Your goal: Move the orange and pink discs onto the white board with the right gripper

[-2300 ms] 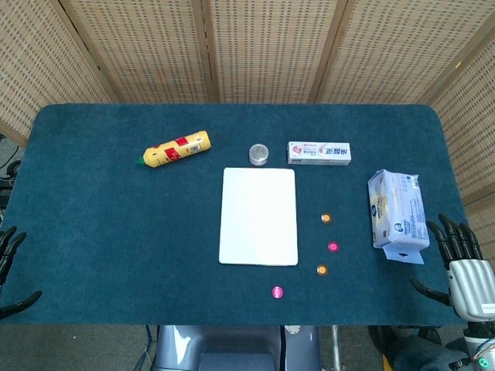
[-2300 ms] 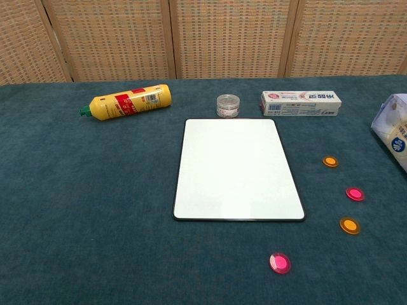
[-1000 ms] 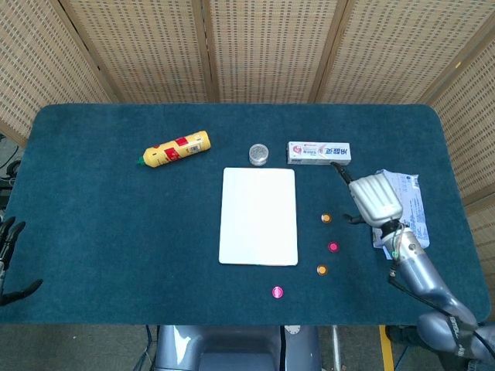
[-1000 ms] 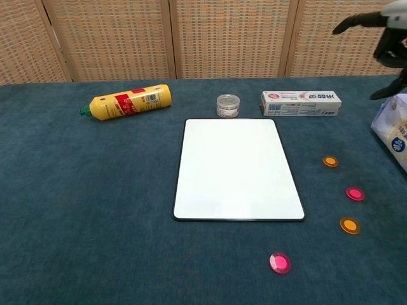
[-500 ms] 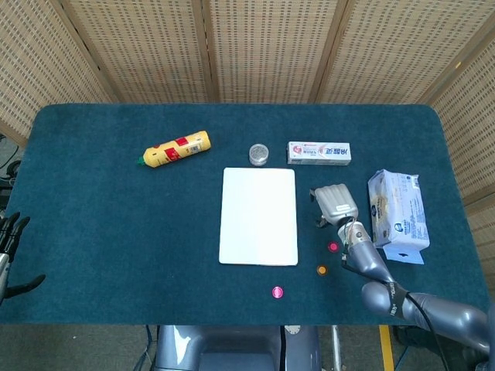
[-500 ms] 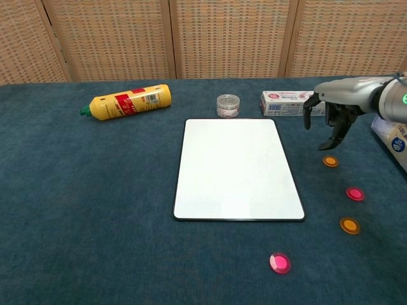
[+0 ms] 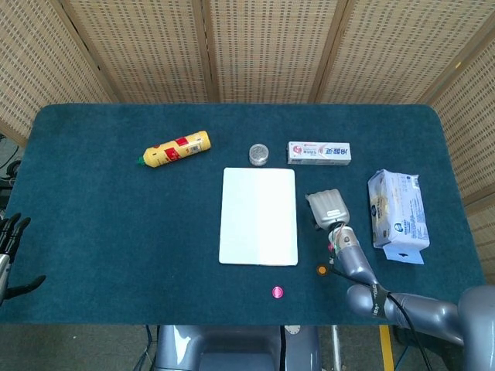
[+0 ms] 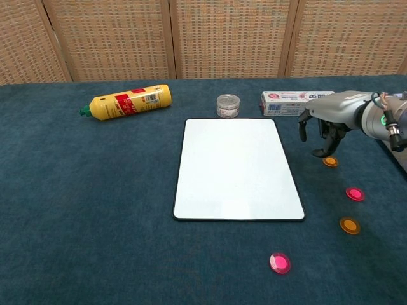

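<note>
The white board (image 7: pixel 258 216) (image 8: pixel 236 168) lies flat mid-table. Right of it, in the chest view, are a far orange disc (image 8: pixel 330 161), a pink disc (image 8: pixel 355 194), a near orange disc (image 8: pixel 349 225) and a pink disc (image 8: pixel 279 262) closest to the front. My right hand (image 8: pixel 324 124) (image 7: pixel 328 207) hovers just above and left of the far orange disc, fingers pointing down and apart, holding nothing. In the head view this hand hides that disc; the near orange disc (image 7: pixel 322 270) and front pink disc (image 7: pixel 277 292) show. My left hand (image 7: pixel 11 259) is open at the table's front left edge.
A yellow bottle (image 7: pixel 176 148) lies at the back left. A small clear jar (image 7: pixel 259 154) and a toothpaste box (image 7: pixel 319 152) sit behind the board. A tissue pack (image 7: pixel 397 209) lies at the right edge. Wicker screens stand behind the table.
My right hand swung in from the right edge, then moved left and down until it hangs over the far orange disc. Discs and board have not moved; my left hand has moved slightly toward the back.
</note>
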Robot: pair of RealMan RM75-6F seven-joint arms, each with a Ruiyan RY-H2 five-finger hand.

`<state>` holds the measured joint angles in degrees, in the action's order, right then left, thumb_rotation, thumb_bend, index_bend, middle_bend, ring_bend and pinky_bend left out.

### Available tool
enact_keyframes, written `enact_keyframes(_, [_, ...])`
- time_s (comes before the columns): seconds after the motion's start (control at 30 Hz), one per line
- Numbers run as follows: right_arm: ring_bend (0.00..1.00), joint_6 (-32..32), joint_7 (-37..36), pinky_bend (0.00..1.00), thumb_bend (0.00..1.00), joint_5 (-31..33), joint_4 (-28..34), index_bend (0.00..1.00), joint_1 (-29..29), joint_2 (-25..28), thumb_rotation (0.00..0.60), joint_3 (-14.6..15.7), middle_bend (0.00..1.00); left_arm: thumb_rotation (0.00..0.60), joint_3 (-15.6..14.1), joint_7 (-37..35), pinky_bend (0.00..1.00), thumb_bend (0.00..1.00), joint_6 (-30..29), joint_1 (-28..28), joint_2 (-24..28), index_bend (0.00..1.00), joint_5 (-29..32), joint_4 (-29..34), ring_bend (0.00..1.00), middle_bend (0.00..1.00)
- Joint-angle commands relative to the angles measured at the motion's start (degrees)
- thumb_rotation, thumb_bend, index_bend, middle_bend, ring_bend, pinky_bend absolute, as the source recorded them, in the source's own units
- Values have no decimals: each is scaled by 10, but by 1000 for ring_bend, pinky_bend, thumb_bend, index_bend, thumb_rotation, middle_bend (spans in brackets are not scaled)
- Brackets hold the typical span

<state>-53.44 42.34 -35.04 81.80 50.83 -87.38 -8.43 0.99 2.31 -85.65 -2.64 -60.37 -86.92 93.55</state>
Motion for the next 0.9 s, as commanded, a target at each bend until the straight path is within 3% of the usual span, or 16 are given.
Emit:
enact_keyframes(0.03, [945,-5,8,1000,385,-1,-15,388,0,-10,600,11,981,600,0,0,0,0,0,0,0,0,1,0,0,0])
enact_keyframes(0.57, [944,-14,18,1000,386,-24,-79,388,-16,-44,600,43,981,600,-1,8,0,0,2,-2,-2,0,2,1,0,0])
enact_keyframes(0.9, [945,-11,9,1000,386,-50,-116,388,-28,-63,600,46,981,600,-2,10,0,0,4,-3,-3,0,4,1,0,0])
